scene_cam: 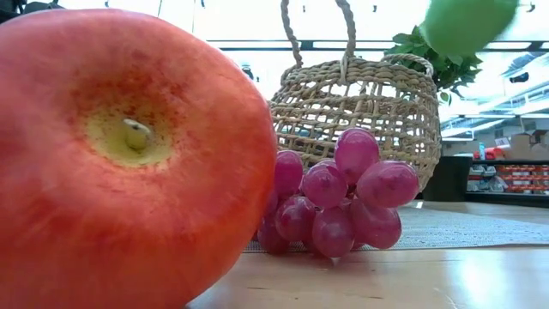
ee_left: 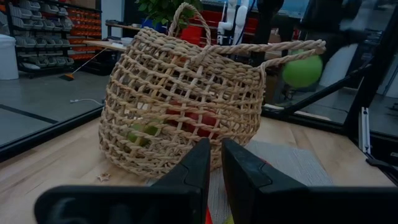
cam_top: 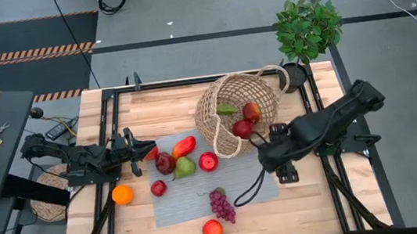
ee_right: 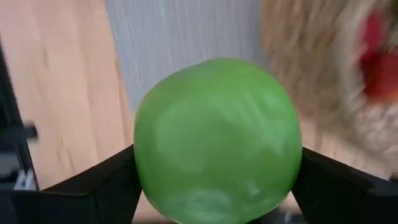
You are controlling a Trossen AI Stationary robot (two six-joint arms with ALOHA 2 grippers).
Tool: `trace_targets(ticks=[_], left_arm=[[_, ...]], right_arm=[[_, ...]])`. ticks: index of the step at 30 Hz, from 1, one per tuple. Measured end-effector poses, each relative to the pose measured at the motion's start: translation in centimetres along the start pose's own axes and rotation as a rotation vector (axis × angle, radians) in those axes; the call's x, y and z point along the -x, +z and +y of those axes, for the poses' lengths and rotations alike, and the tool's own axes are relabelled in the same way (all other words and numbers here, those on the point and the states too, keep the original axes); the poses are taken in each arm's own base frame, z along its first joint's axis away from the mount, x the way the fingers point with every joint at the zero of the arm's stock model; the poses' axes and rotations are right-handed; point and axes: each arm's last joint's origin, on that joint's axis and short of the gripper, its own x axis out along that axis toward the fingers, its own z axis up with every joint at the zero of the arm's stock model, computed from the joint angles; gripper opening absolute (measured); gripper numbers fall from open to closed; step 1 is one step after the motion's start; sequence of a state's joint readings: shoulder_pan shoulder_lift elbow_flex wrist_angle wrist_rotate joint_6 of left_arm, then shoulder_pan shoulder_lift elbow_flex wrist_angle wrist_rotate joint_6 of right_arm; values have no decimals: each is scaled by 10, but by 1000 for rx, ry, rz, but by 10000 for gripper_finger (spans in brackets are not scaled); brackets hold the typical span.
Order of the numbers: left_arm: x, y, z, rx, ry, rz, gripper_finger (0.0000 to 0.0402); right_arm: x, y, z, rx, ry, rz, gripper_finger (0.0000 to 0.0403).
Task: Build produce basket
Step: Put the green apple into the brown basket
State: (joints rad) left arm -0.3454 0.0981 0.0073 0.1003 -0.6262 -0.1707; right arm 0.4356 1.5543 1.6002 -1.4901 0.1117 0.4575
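Here, the right gripper has its fingers spread wide round a green apple, clamped on both sides and lifted off the table. The basket stands upright just beyond and to the gripper's left, mouth facing up; a few fruits sit inside already. Right arm is nearer the mouth, stretched high over the mat's right edge. Likely next: carry the apple over the rim. Left gripper, fingers shut on nothing, waits at the mat's left edge w/ more fruit nearby, e.g. the pear.
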Motion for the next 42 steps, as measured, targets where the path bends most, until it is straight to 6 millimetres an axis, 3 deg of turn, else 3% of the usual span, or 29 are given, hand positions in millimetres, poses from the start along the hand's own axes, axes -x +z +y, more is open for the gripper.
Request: trace_targets(ticks=[5,10,16,26,31,42], left_arm=[[0,0,0,0,0,0,48],[0,0,0,0,0,0,48],[0,0,0,0,0,0,48],[0,0,0,0,0,0,48],[0,0,0,0,0,0,48],[0,0,0,0,0,0,48]], right_arm=[[32,-3,-14,13,-54,-265,353],[59,-13,-32,-5,-218,-483,353],[74,-20,-47,-16,-476,-601,358],[55,11,-58,149,-855,-476,360],[36,29,-57,251,-916,-369,360],[13,47,-48,413,-1096,-219,360]])
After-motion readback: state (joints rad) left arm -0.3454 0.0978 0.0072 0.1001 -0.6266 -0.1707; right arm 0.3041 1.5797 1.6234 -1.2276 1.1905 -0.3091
